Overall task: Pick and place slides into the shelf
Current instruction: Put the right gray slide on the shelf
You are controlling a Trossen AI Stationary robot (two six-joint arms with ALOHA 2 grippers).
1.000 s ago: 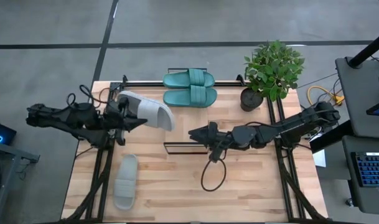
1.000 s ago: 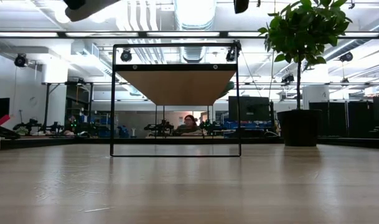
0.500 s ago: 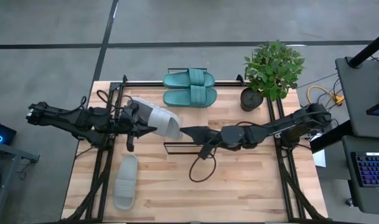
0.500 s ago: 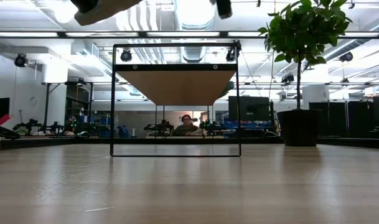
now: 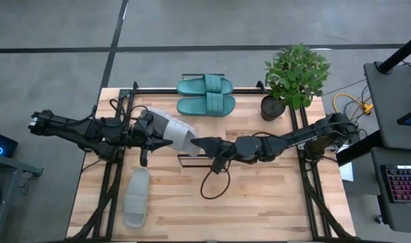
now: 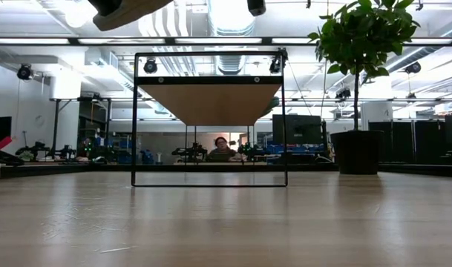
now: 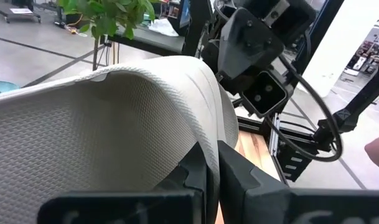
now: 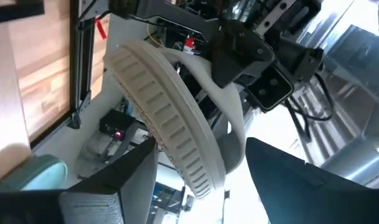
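My left gripper [image 5: 167, 140] is shut on a light grey slide [image 5: 173, 128] and holds it in the air over the table's middle left. My right gripper [image 5: 194, 143] is open at the slide's right end. In the right wrist view its fingers [image 8: 136, 177] stand on either side of the ridged sole [image 8: 167, 118], and I see no touch. A teal pair [image 5: 205, 96] lies on the far end of the shelf [image 6: 211, 100]. A second grey slide [image 5: 135, 197] lies flat on the table at the near left. My left gripper pinches the grey slide's strap [image 7: 209, 146] at its edge between its two fingers [image 7: 239, 177], which lie about level and come from the table's left. The slide is lifted clear of the table and held roughly level, sole down, one end toward my right gripper.
A potted plant [image 5: 294, 77] stands at the table's far right corner. A loose black cable loop [image 5: 215, 182] hangs from the right arm over the table's middle. Bare tabletop [image 5: 259, 202] lies at the near right. A person sits in the room beyond the shelf [image 6: 224, 148].
My left gripper has carried the grey slide a little toward the table's right and near edge. My right gripper has moved left toward the slide and rolled about its own axis. Its open fingers now stand around the slide's end.
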